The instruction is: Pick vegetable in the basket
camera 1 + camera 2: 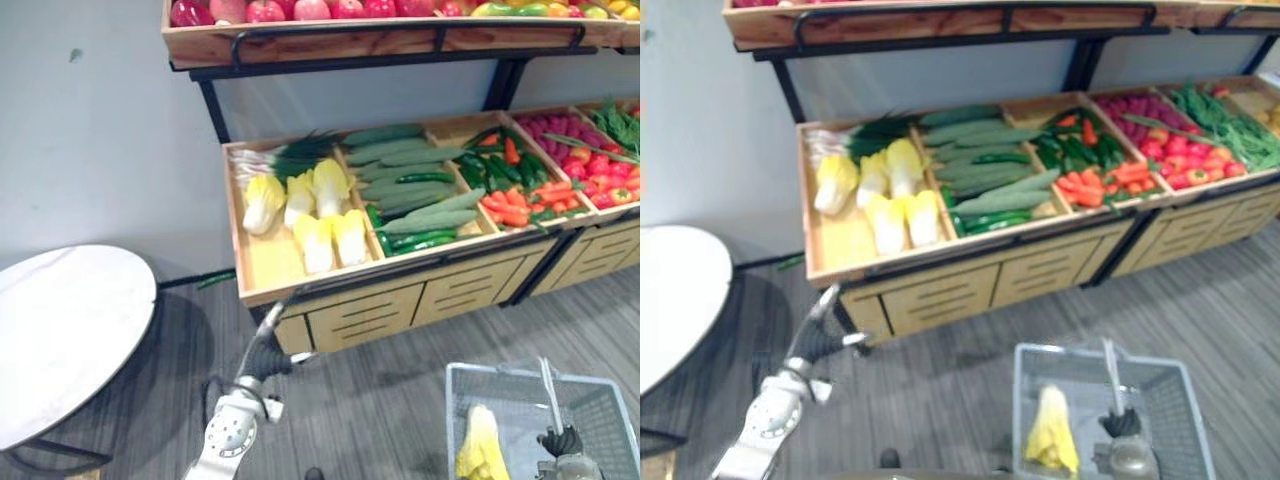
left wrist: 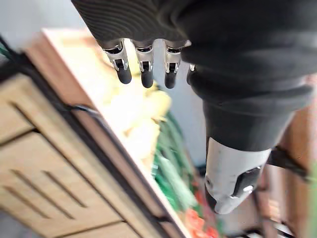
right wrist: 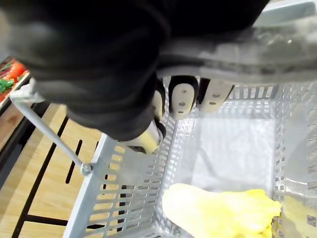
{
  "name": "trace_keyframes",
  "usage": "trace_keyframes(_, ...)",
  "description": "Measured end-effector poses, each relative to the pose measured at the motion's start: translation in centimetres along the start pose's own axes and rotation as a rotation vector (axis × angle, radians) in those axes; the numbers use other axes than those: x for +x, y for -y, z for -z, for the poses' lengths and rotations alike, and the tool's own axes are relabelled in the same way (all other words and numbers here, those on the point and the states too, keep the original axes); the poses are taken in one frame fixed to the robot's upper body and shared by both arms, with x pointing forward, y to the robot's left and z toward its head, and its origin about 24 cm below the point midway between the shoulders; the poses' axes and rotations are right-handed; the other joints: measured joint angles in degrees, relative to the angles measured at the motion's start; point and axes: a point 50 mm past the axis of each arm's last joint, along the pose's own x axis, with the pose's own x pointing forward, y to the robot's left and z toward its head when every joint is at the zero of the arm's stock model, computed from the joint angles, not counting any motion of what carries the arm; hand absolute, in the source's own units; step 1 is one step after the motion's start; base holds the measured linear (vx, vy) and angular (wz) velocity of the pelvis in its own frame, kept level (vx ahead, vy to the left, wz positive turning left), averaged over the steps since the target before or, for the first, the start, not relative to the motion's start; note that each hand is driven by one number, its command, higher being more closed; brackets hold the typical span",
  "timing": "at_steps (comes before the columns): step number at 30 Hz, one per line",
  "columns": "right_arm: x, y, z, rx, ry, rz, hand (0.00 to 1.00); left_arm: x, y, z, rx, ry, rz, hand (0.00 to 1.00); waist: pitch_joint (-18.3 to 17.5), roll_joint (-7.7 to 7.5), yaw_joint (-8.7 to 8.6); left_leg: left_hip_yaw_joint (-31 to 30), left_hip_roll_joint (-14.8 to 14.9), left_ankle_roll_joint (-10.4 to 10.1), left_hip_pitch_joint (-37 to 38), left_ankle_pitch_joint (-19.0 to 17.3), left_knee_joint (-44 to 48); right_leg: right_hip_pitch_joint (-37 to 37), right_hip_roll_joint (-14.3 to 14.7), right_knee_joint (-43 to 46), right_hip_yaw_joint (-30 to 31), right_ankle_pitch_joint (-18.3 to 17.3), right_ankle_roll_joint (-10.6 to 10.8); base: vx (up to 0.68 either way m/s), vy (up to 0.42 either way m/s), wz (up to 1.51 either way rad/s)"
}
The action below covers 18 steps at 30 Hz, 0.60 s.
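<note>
Yellow leafy cabbage head (image 1: 480,445) is sitting inside the grey plastic mesh basket (image 1: 605,415), near right of the scene. I've got my right hand (image 1: 562,442) curled round the basket's grey handle (image 1: 548,390). My left hand (image 1: 262,352) has its fingers straight, holding nothing, just in front of the long wooden display crate (image 1: 262,265).

Open room between cabbage crate (image 1: 256,268) and upper shelf (image 1: 300,42); basket (image 1: 497,367) open-topped, its upright handle (image 1: 547,385) across the middle.

The grey plastic mesh basket (image 1: 500,367) and the round white table (image 1: 60,330) are cut off at the eye views' edges.
</note>
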Motion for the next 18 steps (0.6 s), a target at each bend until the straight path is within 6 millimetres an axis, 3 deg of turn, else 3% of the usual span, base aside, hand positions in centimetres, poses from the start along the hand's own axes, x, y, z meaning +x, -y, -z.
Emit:
trace_keyframes(3,-0.5,-1.0,1.1,0.032,-0.042,-0.002,1.00,-1.4,-0.7,5.5,0.033,-0.281,-0.096,0.00,-0.97,-0.44,-0.12,-0.43,-0.13,0.00,-0.62,-0.01,0.00,-0.02,0.06,-0.78,-0.41,0.02,-0.01,0.05,0.015,0.06)
trace_keyframes(6,-1.1,-2.7,2.3,0.109,-0.105,-0.019,1.00,-4.8,-1.5,11.3,0.031,-0.622,-0.216,0.00,-1.76,-1.40,-0.17,-0.70,-0.15,0.33,-0.55,0.23,0.02,0.25,0.26,-0.88,-0.55,0.10,-0.42,0.11,0.002,0.01)
trace_keyframes(9,-1.5,-3.8,2.9,0.151,-0.141,-0.031,1.00,-7.8,-1.6,14.4,0.001,-0.838,-0.292,0.00,-1.88,-1.60,-0.30,-1.18,-0.15,0.33,-0.13,0.21,0.07,1.14,0.37,-1.17,-1.22,0.11,-0.41,0.08,-0.006,0.07)
trace_keyframes(13,-1.6,-4.8,3.2,0.201,-0.175,-0.049,1.00,-12.0,-0.7,17.0,-0.046,-1.083,-0.347,0.00,-1.76,-1.24,-0.12,-1.28,0.12,-0.01,0.82,-0.28,-0.02,2.41,0.74,-1.86,-1.63,-0.21,-0.78,0.03,-0.005,0.02)
trace_keyframes(18,-1.6,-4.9,3.3,0.206,-0.188,-0.052,1.00,-14.7,0.9,17.9,-0.114,-1.226,-0.346,0.00,-1.72,-0.63,-0.20,-1.02,0.26,-0.54,1.09,-0.91,-0.04,2.42,0.79,-1.66,-1.16,-0.62,-0.94,0.00,0.001,-0.02)
